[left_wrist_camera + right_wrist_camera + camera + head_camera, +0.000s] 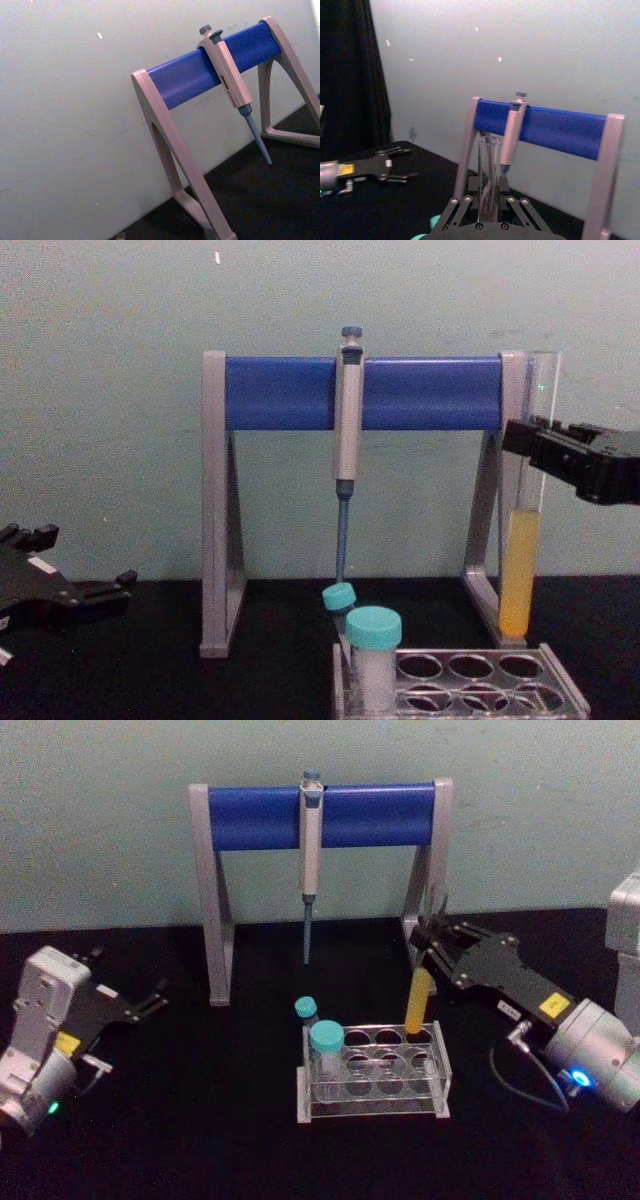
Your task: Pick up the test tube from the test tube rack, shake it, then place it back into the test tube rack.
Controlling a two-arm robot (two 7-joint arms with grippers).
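The test tube (522, 540) is a tall clear glass tube with yellow liquid in its lower part. It hangs upright, its round bottom just above the back right holes of the test tube rack (470, 690). My right gripper (528, 448) is shut on the tube's upper part. From above, the tube (417, 1002) hangs over the rack (375, 1072) with the right gripper (432, 942) holding it. The tube's open top (489, 175) rises between the right fingers (456, 212). My left gripper (152, 1000) rests open at the left, far from the rack.
A grey-and-blue pipette stand (320, 818) stands behind the rack with a pipette (310, 860) hanging from its bar. Two white vials with teal caps (326, 1050) sit in the rack's left holes. The table is covered in black cloth.
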